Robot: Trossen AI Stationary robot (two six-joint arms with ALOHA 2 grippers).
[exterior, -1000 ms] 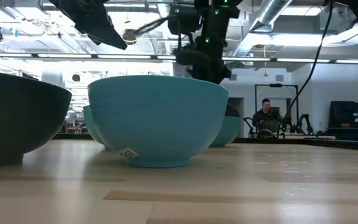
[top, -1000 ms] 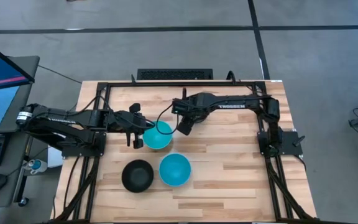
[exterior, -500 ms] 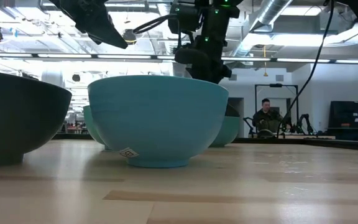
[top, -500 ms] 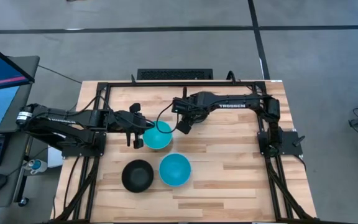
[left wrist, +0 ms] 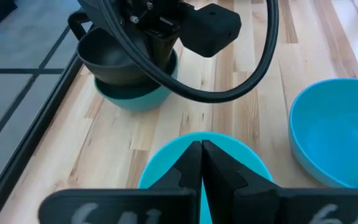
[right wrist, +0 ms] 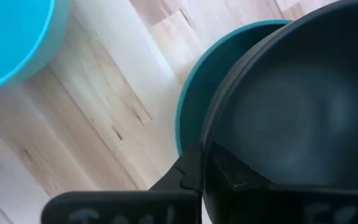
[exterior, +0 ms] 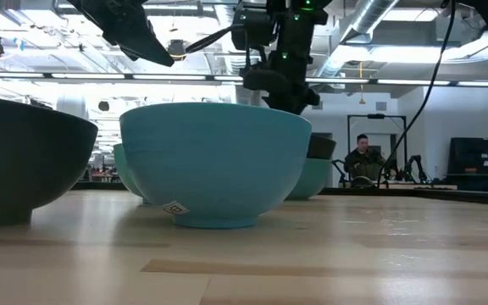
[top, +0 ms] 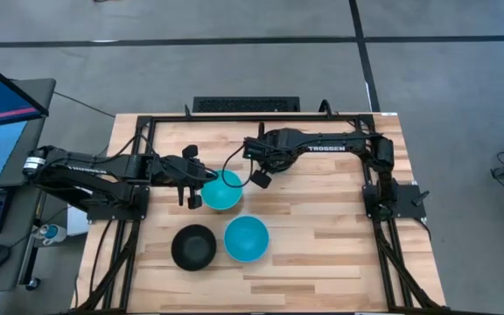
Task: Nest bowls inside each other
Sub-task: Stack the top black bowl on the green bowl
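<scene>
A black bowl (left wrist: pixel 114 56) sits inside a teal-green bowl (left wrist: pixel 135 99) at the table's far middle, under my right arm. My right gripper (right wrist: pixel 197 165) is shut on the black bowl. A cyan bowl (top: pixel 221 192) stands just left of it. My left gripper (left wrist: pixel 201 155) hangs shut above that cyan bowl's left rim and touches nothing. A second cyan bowl (top: pixel 247 239) and a second black bowl (top: pixel 192 247) rest on their bases nearer the front edge. My right gripper pinches the black bowl's rim (right wrist: pixel 209 144), one finger outside the wall and one inside. The fingers come from above, pointing down. The black bowl sits in the teal-green bowl (right wrist: pixel 188 99), whose base is on the table.
A black metal frame (top: pixel 234 118) runs along the table's far edge and down both sides. Bare wood lies to the right of the bowls (top: pixel 322 219). A person (exterior: pixel 364 161) sits in the room far behind the table.
My right gripper has shifted a little toward the table's right edge and turned slightly over the teal-green bowl. The bowls near the front edge and my left arm have stayed put.
</scene>
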